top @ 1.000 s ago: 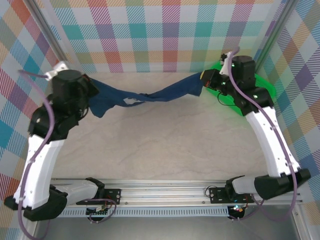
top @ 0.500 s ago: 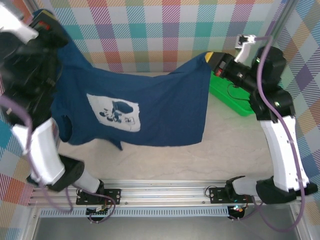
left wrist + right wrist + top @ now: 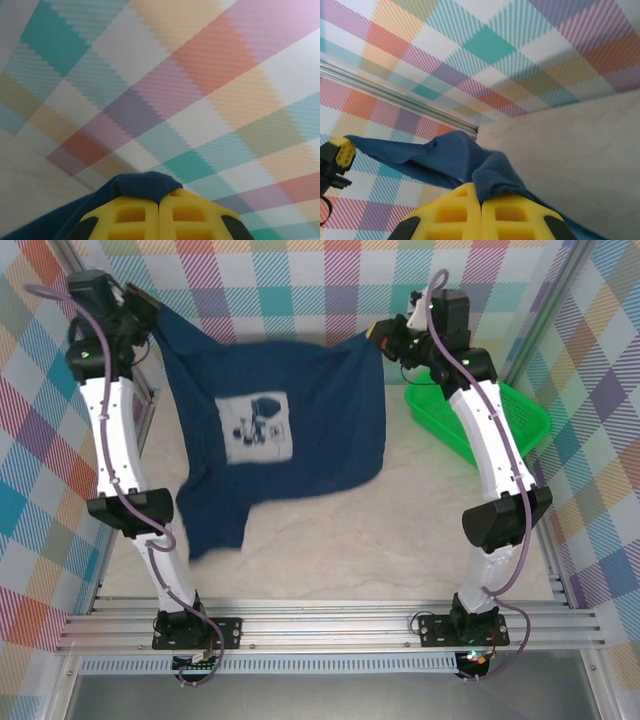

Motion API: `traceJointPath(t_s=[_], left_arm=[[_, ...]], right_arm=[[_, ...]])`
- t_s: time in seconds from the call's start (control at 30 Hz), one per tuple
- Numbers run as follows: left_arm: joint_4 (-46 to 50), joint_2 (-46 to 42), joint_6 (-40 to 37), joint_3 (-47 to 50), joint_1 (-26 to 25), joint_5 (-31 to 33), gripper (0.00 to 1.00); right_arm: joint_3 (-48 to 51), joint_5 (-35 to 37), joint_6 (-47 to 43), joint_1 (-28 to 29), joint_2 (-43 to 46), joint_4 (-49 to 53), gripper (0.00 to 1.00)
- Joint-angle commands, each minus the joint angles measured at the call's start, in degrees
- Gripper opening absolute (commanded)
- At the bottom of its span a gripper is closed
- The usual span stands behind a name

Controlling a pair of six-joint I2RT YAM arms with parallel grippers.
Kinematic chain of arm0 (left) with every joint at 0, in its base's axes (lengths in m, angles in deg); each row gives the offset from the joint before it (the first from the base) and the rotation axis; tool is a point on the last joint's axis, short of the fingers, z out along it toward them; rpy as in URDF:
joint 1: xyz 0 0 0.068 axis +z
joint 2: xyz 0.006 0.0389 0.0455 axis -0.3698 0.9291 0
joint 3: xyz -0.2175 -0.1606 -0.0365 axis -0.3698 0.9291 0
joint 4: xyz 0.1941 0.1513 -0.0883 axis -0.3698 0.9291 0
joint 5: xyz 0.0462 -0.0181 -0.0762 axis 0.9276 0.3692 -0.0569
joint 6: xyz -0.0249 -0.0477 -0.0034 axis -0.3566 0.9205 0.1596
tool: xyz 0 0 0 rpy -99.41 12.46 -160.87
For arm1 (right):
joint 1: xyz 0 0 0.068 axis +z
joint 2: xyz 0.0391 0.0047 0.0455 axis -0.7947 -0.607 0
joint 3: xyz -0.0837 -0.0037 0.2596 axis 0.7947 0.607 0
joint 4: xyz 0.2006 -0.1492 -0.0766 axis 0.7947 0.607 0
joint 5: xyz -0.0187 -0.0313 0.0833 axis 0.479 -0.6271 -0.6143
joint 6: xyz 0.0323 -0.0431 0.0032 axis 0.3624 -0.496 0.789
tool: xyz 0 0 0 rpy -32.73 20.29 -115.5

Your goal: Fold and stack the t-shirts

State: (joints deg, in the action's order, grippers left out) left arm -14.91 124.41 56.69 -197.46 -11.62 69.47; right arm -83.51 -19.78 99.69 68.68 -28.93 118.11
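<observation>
Navy cloth hangs wide between my two arms: the t-shirt [image 3: 280, 440] is up in the air near the back wall [image 3: 300, 290], its white print facing the overhead camera. The left gripper [image 3: 159, 200] has its yellow jaws pressed together on a bunched fold of one top corner. The right gripper [image 3: 481, 197] is clamped the same way on the other corner, with the cloth puckered at its tips.

By my reading the task has barely begun. The shirt is spread out but not laid down, I see no fold in it, and nothing is stacked. Laying it flat, folding it and placing it are all left to do.

For room, the top edge runs close along the back wall and looks blurred in the overhead view, so I can't judge how much gap there is. My left arm stands near the left wall frame [image 3: 145, 420]. The green basket [image 3: 500, 420] sits just beside my right arm, and I'd keep the cloth from dragging over it. The lower left corner hangs further down than the right, towards the table [image 3: 400, 540] – there is bare marble-look surface under the shirt and in front of it, which looks to me the safest way to bring it down
</observation>
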Motion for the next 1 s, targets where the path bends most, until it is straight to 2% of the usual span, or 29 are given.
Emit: traceJointPath(t_s=[0.0,0.13,0.23,0.3,0.37,0.43,0.6,0.7,0.8,0.87,0.97], left_arm=[[-10.33,-10.08,4.88,-4.23,2.47,-6.8,0.0],[-11.88,-14.63,6.83,-4.2,3.8,-8.5,0.0],[-6.78,-18.03,6.27,-2.55,3.8,-10.77,0.0],[-2.12,-21.45,5.7,3.04,2.81,-12.4,0.0],[-0.6,-27.88,3.4,16.06,-0.28,-12.27,0.0],[-1.36,-36.62,3.05,35.85,-4.32,-9.35,0.0],[0.45,-55.04,4.18,80.39,-9.37,-1.64,0.0],[-3.91,-61.19,8.06,103.0,-12.68,-3.98,0.0],[-8.51,-63.53,13.32,118.65,-18.24,-4.94,0.0],[-12.22,-64.9,16.68,125.89,-21.51,-4.35,0.0],[-14.27,-66.62,20.76,132.88,-22.57,-3.32,0.0]], right_arm=[[-7.89,-0.83,1.01,-2.76,1.84,-1.06,0.0],[-10.79,-2.45,2.71,-5.94,1.98,-0.9,0.0],[-9.89,-4.51,2.57,-6.91,2.8,0.87,0.0],[-6.08,-5.67,1.5,-6.91,4.07,2.05,0.0],[3.74,-6.16,1.21,-6.91,7.54,0.64,0.0],[18.5,-6.32,1.42,-6.91,12.73,-4.84,0.0],[50.5,-5.12,1.68,-6.18,21.46,-11.6,0.0],[66.42,-3.31,3.06,-6.01,22.94,-13.31,0.0],[74.24,-2.43,3.5,-5.94,19.68,-13.12,0.0],[75.34,-2.63,2.36,-5.41,15.73,-12.03,0.0],[73.75,-0.22,-0.03,-4.01,10.19,-6.57,0.0]])
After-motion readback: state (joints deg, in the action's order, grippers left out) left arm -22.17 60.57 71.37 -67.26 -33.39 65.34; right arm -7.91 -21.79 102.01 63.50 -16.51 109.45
